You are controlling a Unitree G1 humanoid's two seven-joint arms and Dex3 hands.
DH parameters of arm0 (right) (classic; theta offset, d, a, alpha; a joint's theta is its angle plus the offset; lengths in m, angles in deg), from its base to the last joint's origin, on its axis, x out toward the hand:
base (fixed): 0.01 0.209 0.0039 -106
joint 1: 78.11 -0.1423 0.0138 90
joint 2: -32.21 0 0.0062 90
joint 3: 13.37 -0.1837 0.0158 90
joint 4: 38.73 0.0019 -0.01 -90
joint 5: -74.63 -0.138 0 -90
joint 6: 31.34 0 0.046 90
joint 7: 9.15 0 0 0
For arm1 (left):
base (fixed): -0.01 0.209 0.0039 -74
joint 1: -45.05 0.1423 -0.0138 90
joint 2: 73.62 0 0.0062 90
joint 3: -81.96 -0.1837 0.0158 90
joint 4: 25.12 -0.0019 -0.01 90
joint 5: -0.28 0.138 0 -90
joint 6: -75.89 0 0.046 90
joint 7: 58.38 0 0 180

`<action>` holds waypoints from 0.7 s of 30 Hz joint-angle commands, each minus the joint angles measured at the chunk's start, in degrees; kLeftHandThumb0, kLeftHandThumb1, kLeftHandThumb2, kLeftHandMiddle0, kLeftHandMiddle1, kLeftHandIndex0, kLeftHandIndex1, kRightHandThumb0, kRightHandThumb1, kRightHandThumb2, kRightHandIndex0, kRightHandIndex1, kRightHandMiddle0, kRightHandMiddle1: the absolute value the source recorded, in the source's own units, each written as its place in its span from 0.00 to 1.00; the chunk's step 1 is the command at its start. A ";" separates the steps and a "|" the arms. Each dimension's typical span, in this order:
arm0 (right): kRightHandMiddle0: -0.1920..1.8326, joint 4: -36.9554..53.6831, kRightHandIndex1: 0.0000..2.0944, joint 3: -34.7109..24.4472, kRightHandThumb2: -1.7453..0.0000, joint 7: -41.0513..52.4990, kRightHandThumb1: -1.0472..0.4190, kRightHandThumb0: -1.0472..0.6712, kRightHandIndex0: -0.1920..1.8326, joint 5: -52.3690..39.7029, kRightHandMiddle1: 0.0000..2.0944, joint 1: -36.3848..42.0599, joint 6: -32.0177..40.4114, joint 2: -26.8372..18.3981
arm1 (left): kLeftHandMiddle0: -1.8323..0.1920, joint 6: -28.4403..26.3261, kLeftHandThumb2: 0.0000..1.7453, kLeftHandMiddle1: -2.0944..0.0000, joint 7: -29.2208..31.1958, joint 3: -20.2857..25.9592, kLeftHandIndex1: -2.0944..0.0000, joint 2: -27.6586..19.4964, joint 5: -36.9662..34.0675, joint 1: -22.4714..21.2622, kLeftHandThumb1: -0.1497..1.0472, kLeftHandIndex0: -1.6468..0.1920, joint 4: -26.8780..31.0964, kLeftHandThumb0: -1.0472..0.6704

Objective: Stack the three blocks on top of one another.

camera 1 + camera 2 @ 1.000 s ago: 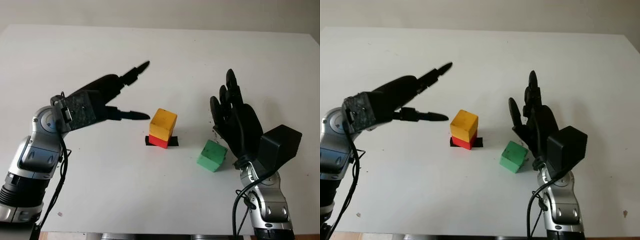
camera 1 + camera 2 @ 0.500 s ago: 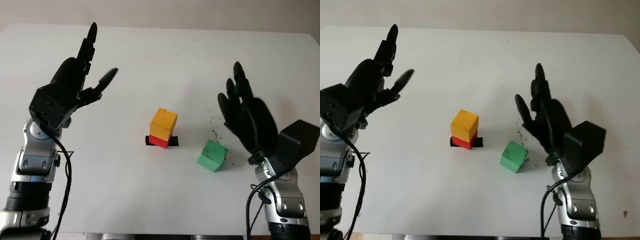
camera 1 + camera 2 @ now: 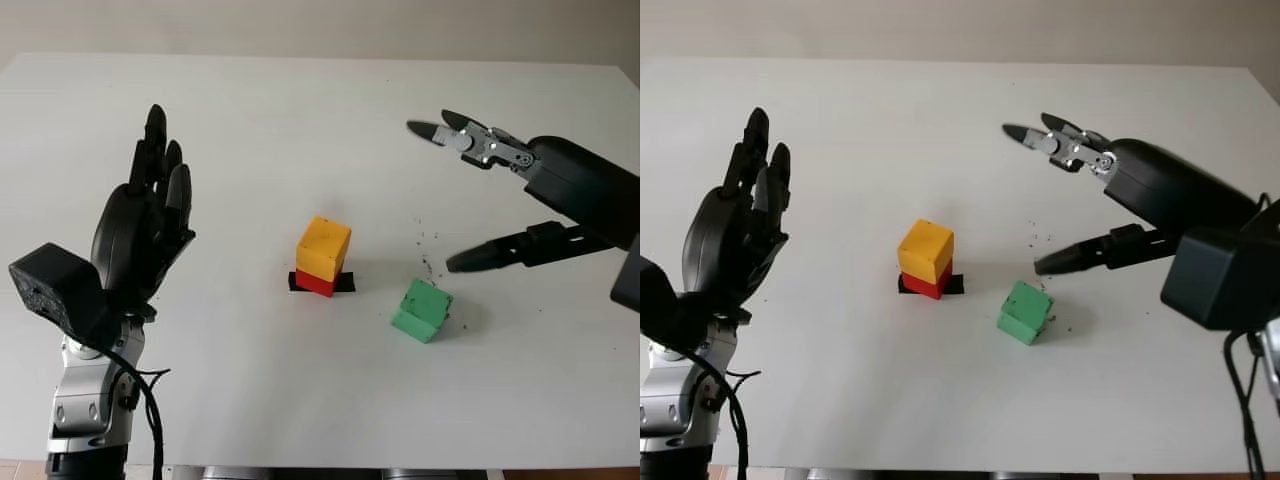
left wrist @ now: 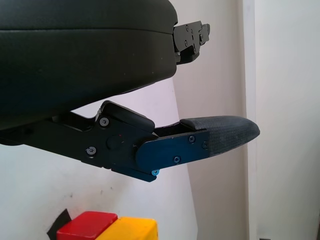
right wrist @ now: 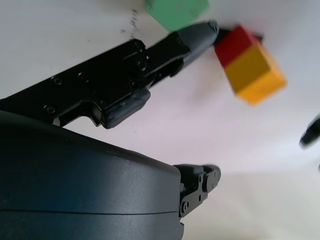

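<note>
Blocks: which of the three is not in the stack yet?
The green block. It sits alone on the table, apart from the yellow block resting on the red block, and lies closest to the open right hand.

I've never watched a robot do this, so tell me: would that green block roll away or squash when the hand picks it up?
Probably neither. The green block has flat faces and sharp corners, so it should sit or slide, not roll. It looks solid and rigid, likely light. The open right hand hovers above it, not touching.
</note>
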 commanded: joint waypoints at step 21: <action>0.32 -7.86 0.03 8.69 0.97 3.05 0.22 0.23 0.14 7.66 0.04 -3.95 -23.08 -4.44 | 1.00 1.29 0.36 0.99 -1.20 0.83 1.00 0.76 -0.20 3.24 1.00 1.00 0.99 0.18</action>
